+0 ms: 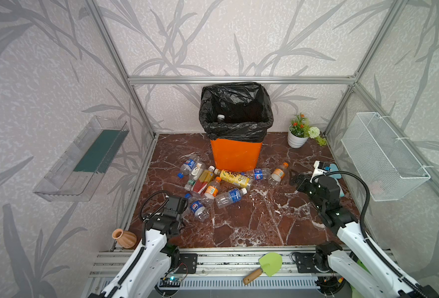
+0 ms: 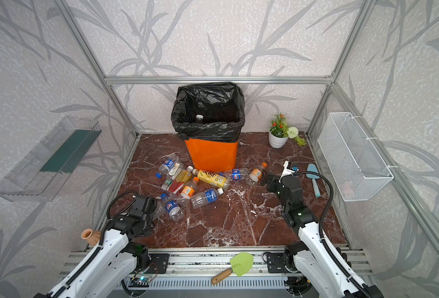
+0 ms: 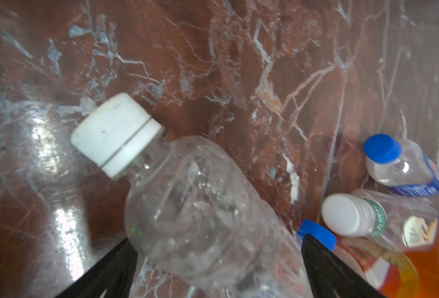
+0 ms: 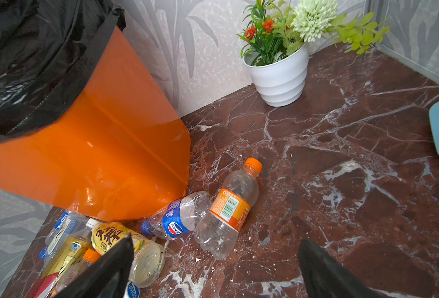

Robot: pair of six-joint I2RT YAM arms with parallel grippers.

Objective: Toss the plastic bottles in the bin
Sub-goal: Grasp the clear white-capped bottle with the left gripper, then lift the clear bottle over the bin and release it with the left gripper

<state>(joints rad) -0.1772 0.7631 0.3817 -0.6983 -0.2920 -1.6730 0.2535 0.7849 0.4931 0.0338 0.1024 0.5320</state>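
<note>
White-capped clear bottle point(image 3: 187, 206) lies between fingers point(image 3: 104, 271) of my left gripper point(image 3: 217, 237), jaws spread wide, not pinching. My right gripper point(image 4: 214, 240) also spread, empty, near orange-capped bottle point(image 4: 228, 206). Other plastic bottles point(image 1: 235, 178) lie on marble floor point(image 1: 265, 219) before bin point(image 1: 235, 154).

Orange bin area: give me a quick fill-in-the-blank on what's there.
1. The tall orange plastic bin is lined with a ____ bag.
2. The clear plastic bottle with the orange label lying near its base has an ____ cap.
3. The crumpled clear plastic bottle between the open jaws of the left gripper has a ____ cap.
Missing: black; orange; white.
</note>
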